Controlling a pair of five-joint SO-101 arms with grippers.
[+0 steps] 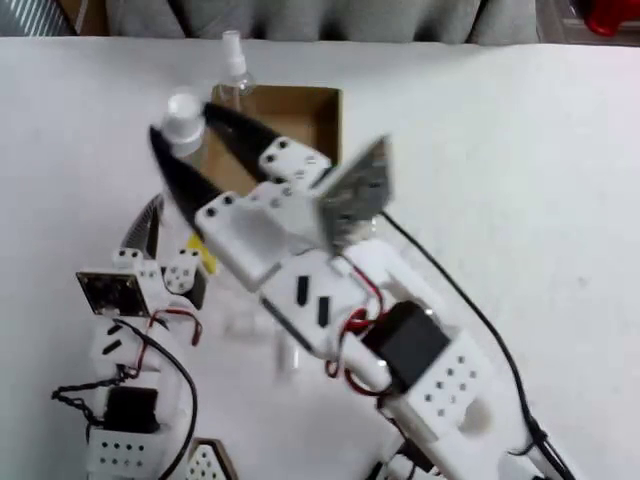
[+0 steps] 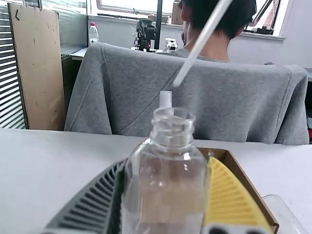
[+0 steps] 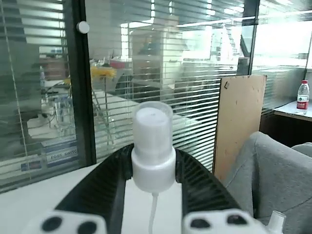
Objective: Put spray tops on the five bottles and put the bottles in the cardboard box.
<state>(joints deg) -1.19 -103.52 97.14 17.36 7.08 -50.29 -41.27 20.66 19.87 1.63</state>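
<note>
My left gripper (image 2: 166, 168) is shut on a clear bottle (image 2: 165, 185) with an open neck, held upright between its grey and yellow fingers. Low on the left of the table, the left gripper (image 1: 172, 232) lies partly under the other arm. My right gripper (image 3: 153, 158) is shut on a white spray top (image 3: 153, 144), whose thin dip tube (image 2: 200, 41) hangs slanted just above the bottle's neck. From above, the right gripper (image 1: 185, 125) and spray top (image 1: 184, 112) hover left of the cardboard box (image 1: 305, 108).
A bottle fitted with a spray top (image 1: 234, 68) stands in the back left corner of the box, and its cap (image 2: 165, 99) shows past the held bottle. A clear object (image 2: 285, 214) lies on the table beside the box (image 2: 241, 173). The table's right half is bare white.
</note>
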